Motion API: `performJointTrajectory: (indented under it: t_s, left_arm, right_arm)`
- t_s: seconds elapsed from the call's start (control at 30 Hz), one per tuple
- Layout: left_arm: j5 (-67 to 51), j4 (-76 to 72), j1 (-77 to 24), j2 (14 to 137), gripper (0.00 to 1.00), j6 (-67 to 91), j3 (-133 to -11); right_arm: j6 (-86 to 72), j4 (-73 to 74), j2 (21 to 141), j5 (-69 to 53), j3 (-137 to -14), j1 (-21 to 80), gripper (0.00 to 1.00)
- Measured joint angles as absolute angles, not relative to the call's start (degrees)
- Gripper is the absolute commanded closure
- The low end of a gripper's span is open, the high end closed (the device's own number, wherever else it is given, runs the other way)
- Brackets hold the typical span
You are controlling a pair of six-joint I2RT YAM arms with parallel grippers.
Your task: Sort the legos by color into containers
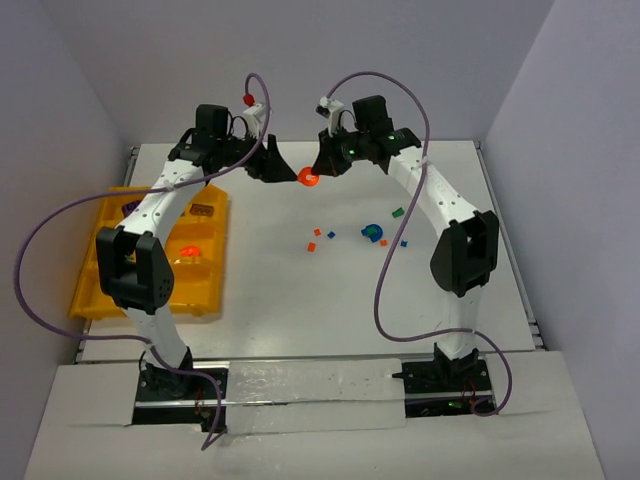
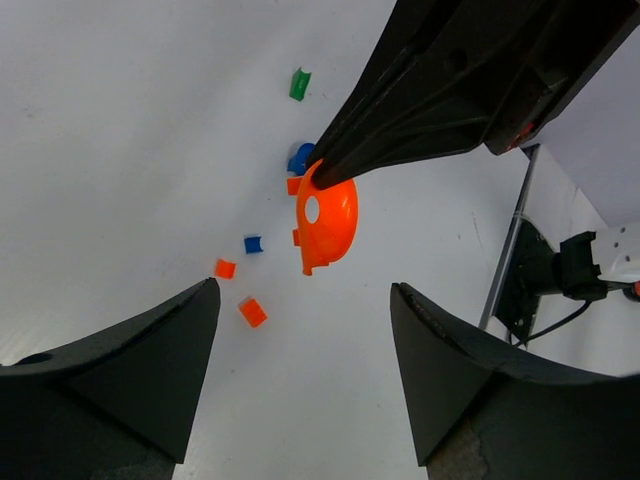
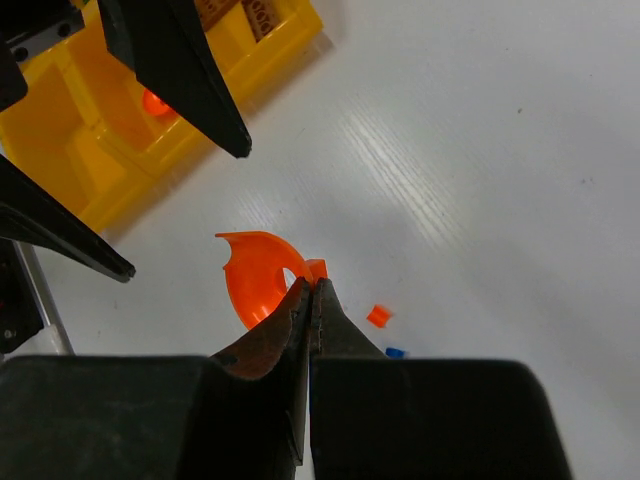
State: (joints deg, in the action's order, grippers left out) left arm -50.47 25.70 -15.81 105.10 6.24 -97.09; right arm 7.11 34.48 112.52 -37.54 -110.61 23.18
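Right wrist view first: my right gripper (image 3: 310, 292) is pinched tight on the rim of a curved orange shell piece (image 3: 255, 280). Only a thin edge sits between the tips, so I judge the hold slim. The piece hangs in the air above the bench (image 1: 300, 320), toward the middle of its far edge. On the left wrist view, the left gripper (image 2: 303, 290) stands wide, and the shell sits just ahead of the gap between its jaws, untouched. I read this as a hand-over, since the yellow tray (image 1: 85, 292) lies along the left edge of the bench, on the left arm's side. To do it well, I would bring the left jaws on around the shell's broad body, clear of the right fingertips. I'd square them across its flatter edges rather than the sloping dome, which could squirt out under pressure. I'd close the left one fully before letting the right one go. One bin already holds an orange bit (image 1: 188, 250), so I judge this piece belongs there. The small loose legos (image 1: 331, 234), in orange, blue and green, lie scattered right of centre on the bench.
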Motion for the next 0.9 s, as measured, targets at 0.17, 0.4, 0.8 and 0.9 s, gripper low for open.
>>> performJointTrajectory:
  t_s: [0.17,0.4,0.8,0.9]
  left_arm:
    - [-51.3,24.0,-16.2,105.1,0.29,7.5,-96.6]
    - [-51.2,22.9,-16.8,106.6,0.49,7.8,-96.8]
    - [-51.3,24.3,-18.1,110.3,1.00,6.2,-98.4]
    - [-50.9,24.3,-17.8,109.9,1.00,5.7,-97.1]
  right_arm:
    - [7.5,34.7,112.6,-36.6,-110.6,24.9,1.00]
    - [8.3,34.7,112.6,-36.4,-110.6,26.3,1.00]
    - [8.9,35.0,112.7,-34.4,-110.7,26.9,0.56]
    - [8.9,35.1,112.7,-33.7,-110.7,27.2,0.27]
